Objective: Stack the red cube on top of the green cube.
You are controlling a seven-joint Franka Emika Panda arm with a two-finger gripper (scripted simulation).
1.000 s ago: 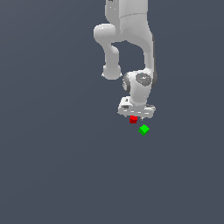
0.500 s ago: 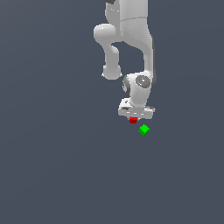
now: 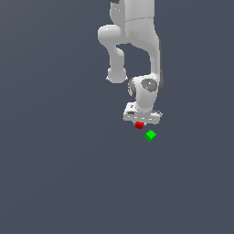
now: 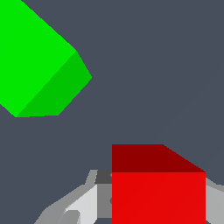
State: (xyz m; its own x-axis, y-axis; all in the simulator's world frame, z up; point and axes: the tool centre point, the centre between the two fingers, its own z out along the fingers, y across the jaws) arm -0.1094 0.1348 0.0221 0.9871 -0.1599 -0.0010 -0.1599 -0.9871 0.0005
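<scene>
Red cube (image 3: 139,125) sits tucked right under the claw (image 3: 140,124), at the bottom of the white arm (image 3: 137,41). In the wrist view the red cube (image 4: 158,188) is squared to the camera, one flat face front-on and a darker face angled away behind it; light grey fingers (image 4: 83,203) flank it on both sides. The claw looks narrowed around the red cube, fingers close against its sides, but actual contact is hard to confirm; it reads as gripped. No long axis, all edges equal.

Green cube (image 3: 150,135) lies near the red cube, just off toward the exterior view's right and lower in that picture, not touching, a clear gap between them. It is turned so a corner points at the camera, diamond outline in the exterior view. In the wrist view the green cube (image 4: 37,65) is rotated relative to the red cube, with a bright face and a darker shaded face meeting at an edge; its edges run diagonal while the red cube's run square.

Counter (image 3: 55,173) is a flat uniform dark slate grey, no texture, no visible edge or walls. Cannot tell if the red cube touches the counter or is lifted off it.
</scene>
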